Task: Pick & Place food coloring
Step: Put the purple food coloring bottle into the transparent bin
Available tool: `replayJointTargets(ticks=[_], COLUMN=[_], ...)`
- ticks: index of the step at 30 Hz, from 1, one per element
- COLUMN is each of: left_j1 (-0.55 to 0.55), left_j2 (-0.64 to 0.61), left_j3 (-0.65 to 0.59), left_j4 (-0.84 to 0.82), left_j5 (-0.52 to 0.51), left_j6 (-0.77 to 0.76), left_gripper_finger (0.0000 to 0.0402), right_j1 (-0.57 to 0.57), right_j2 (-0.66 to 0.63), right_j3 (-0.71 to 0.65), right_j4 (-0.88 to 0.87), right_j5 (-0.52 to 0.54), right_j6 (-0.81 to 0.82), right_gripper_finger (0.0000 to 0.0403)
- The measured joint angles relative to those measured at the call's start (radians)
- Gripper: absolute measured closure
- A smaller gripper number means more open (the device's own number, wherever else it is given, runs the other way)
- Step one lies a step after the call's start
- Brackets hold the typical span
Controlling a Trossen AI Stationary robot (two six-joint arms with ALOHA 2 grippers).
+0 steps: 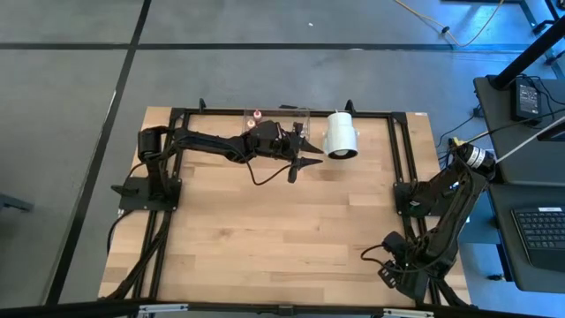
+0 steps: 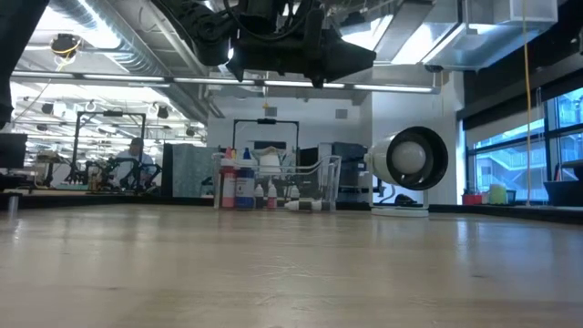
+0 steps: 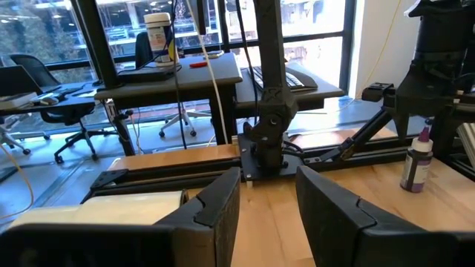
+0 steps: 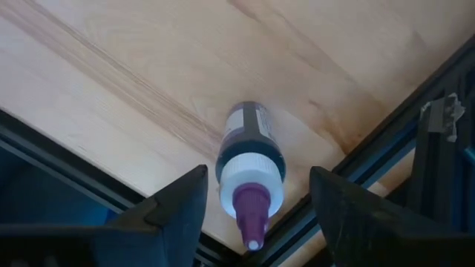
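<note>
Right gripper (image 4: 257, 182) pointing straight down at the near right corner of the worktop (image 1: 282, 230), fingers wide. Purple-capped bottle (image 4: 249, 159) upright between them, a gap on each side, not gripped. Black frame rails (image 4: 356, 174) just beside the bottle on two sides, so tight against the corner there.

Left gripper (image 3: 267, 196) reached out along the far edge, raised off the wood, between the clear tray (image 1: 265, 113) and the white lamp (image 1: 341, 134). Fingers partly apart, a narrow gap, nothing in it. Pointed across the worktop toward the right arm, with the purple-capped bottle seen from it well off, standing under the right arm.

Clear tray at the far edge, holding a cluster of food coloring bottles (image 2: 244, 182) - taller ones with red tops on one side, smaller pale ones beside them, at least one lying flat. Exact count not readable. White lamp standing on its base just beside the tray, open end facing the low camera.

Bare wood across the middle and front of the worktop - open room between the two arms. Frame rails along the far edge and both sides.
</note>
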Motion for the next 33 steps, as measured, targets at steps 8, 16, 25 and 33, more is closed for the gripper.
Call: replayJointTargets(ticks=[8, 16, 25, 33], left_j1=[0.0, 0.0, 0.0, 0.0], left_j2=[0.0, 0.0, 0.0, 0.0], left_j3=[0.0, 0.0, 0.0, 0.0], left_j4=[0.0, -0.001, -0.006, -0.006], left_j5=[0.0, 0.0, 0.0, 0.0], left_j6=[0.0, 0.0, 0.001, 0.001], left_gripper_finger=[0.0274, 0.0274, 0.0274, 0.0274], right_j1=[0.0, 0.0, 0.0, 0.0], right_j2=[0.0, 0.0, 0.003, 0.003], right_j3=[0.0, 0.0, 0.0, 0.0], right_j4=[0.003, 0.004, 0.001, -0.005], right_j5=[-0.005, 0.0, 0.002, 0.002], right_j6=[-0.002, -0.005, -0.003, -0.003], right_gripper_finger=[0.0223, 0.0249, 0.0247, 0.0247])
